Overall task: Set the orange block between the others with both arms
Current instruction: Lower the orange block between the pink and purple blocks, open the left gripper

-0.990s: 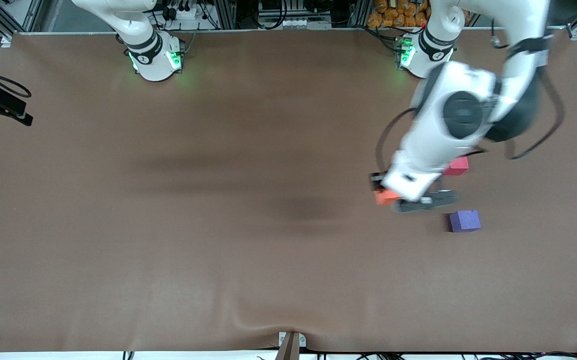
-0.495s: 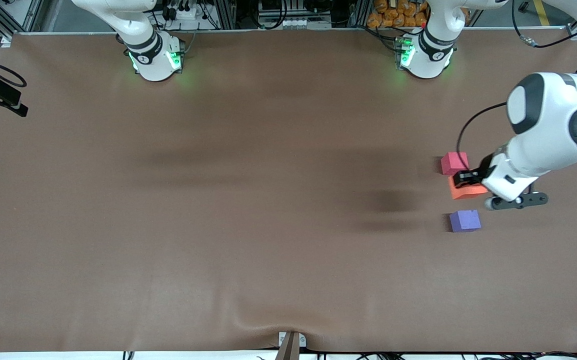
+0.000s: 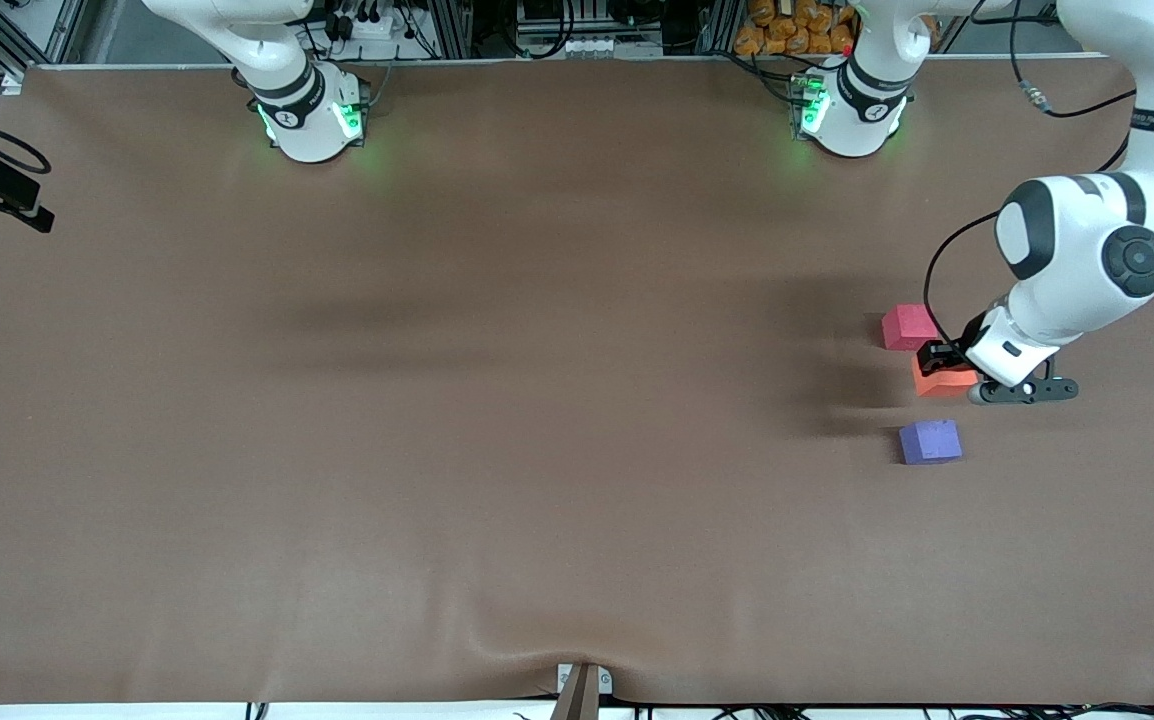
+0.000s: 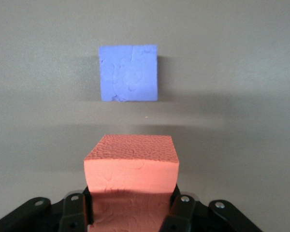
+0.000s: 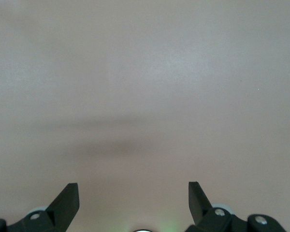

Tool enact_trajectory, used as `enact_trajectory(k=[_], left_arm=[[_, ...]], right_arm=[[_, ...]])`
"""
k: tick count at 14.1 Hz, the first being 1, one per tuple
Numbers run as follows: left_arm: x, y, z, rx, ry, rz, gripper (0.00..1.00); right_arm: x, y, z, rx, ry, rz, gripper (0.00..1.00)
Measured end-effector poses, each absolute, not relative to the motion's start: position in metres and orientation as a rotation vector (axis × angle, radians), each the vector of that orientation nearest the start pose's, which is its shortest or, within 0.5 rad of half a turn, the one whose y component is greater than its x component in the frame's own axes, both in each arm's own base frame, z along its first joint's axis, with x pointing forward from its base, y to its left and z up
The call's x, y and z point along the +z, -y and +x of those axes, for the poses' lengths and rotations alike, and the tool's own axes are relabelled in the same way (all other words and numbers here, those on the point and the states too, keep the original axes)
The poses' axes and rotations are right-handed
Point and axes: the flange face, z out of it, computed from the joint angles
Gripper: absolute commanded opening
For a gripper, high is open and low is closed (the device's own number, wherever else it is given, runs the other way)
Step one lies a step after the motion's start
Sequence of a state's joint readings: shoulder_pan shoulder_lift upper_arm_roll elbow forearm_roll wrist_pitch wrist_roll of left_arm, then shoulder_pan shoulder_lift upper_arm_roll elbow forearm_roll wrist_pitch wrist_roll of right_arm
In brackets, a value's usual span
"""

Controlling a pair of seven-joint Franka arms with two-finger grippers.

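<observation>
- The left gripper (image 3: 940, 362) had its jaws clamped tight on the orange block (image 3: 943, 378), one finger (image 4: 77, 212) pressed to each side of the cube.
- In the left wrist view, the orange block (image 4: 131, 166) stuck out from between those jaws, its top face and front face plain to see.
- That orange block was held up in the air, well clear of the tabletop (image 3: 537, 400).
- The pinkish-red cube (image 3: 909, 327) lay at about eleven o'clock from the orange block, farther from the front camera and just beside it.
- The purple-blue cube (image 3: 930, 441) lay at about six o'clock from the orange block, nearer to the front camera, with a strip of bare tabletop between them.
- The left wrist view showed the same purple-blue cube (image 4: 128, 72) square ahead of the held block, apart from it.
- The left arm (image 3: 1087, 250) reached down from its base at the two o'clock corner of the tabletop, elbow high above the cubes.
- The right gripper (image 5: 133, 198) had its jaws spread wide with nothing between them, over bare tabletop.
- The right arm (image 3: 277, 60) waited at its base near eleven o'clock, well apart from the three cubes.
</observation>
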State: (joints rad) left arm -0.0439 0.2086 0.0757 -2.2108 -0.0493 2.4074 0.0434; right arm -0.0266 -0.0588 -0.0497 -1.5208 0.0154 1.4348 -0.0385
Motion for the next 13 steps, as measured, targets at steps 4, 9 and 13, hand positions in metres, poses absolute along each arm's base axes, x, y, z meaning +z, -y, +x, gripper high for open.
enact_trajectory(k=[4, 9, 13], left_arm=[[0.236, -0.03, 0.541, 0.031, 0.037, -3.141, 0.13], [0.215, -0.037, 0.538, 0.068, 0.041, -3.132, 0.13], [0.214, -0.035, 0.538, 0.068, 0.036, -3.133, 0.13]], right_arm=[[0.676, 0.04, 0.519, 0.02, -0.06, -3.122, 1.0], [0.691, 0.038, 0.515, -0.004, -0.053, -3.123, 1.0], [0.69, 0.038, 0.516, 0.001, -0.054, -3.123, 1.0]])
